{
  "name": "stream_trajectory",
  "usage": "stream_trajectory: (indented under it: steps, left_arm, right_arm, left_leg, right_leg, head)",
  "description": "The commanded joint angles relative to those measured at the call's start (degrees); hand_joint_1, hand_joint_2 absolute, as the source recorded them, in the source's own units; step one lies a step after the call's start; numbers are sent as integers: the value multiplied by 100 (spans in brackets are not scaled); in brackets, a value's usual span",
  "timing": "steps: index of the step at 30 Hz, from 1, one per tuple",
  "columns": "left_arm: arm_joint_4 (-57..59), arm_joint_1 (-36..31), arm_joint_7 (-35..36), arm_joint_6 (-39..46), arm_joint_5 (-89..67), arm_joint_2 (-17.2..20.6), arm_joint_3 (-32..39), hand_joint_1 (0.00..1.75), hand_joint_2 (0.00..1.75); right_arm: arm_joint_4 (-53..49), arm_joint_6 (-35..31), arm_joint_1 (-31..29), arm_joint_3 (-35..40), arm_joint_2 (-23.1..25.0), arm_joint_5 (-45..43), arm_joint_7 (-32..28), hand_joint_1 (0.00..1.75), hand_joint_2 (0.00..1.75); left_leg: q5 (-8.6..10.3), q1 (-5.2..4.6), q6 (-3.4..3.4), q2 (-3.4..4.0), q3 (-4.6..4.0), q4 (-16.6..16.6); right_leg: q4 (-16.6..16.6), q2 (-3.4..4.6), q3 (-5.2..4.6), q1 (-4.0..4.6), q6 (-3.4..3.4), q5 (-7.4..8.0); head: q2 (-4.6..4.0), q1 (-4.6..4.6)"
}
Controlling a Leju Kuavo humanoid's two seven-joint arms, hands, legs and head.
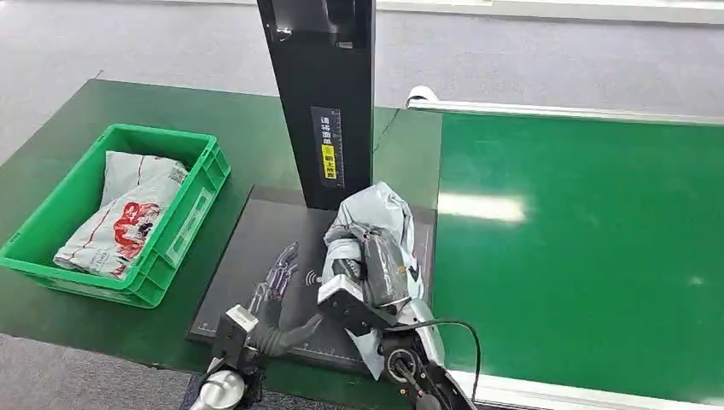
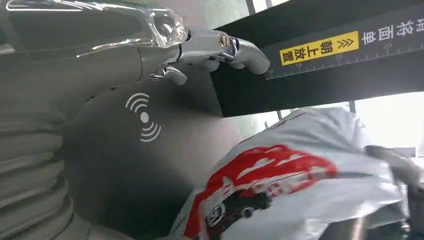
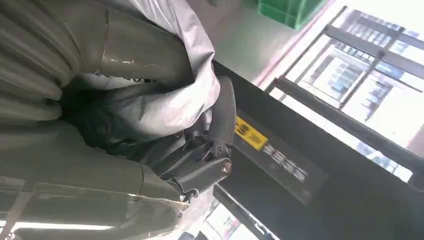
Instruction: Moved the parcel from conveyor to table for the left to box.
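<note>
Your right hand (image 1: 369, 272) holds the parcel (image 1: 382, 224) up, fingers wrapped around its crumpled grey plastic, above the flat dark pad (image 1: 265, 248) beside the conveyor (image 1: 580, 248). Your left hand (image 1: 275, 286) hovers beside it over the pad, fingers spread, holding nothing. The bag's underside carries a red print.

The black post (image 2: 350, 65) bears a yellow label (image 2: 320, 48) reading 朝上放置; the dark pad (image 2: 165, 150) shows a white wireless-wave sign (image 2: 144, 117).
</note>
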Motion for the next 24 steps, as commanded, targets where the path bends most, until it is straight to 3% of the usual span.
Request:
stream_trajectory:
  steps: [1,11,24]
  left_arm:
    - [332,-161,6,-11,26,19,-73,0,175]
    - [460,-283,-109,-44,71,50,-141,0,175]
    - [579,-387,-98,-98,72,48,-214,0,175]
  right_arm:
    - [-140,-4,-205,214,-224,13,-31,175,175]
    - [-701,-77,-866,322,-425,-113,-1,175,175]
    - [-972,-159,-1135,521,-384,-9,278,175,175]
  left_leg:
    - [4,3,10,-36,-1,-3]
    - [5,0,11,-32,-10,4]
    - [4,1,8,-26,-7,3]
  right_leg:
    - [-6,16,4,1,-4,2]
    - [2,17,-6,-2,-3,4]
    - [1,13,-4,0,-3,3]
  head:
    - [0,0]
    - [0,2]
    - [0,0]
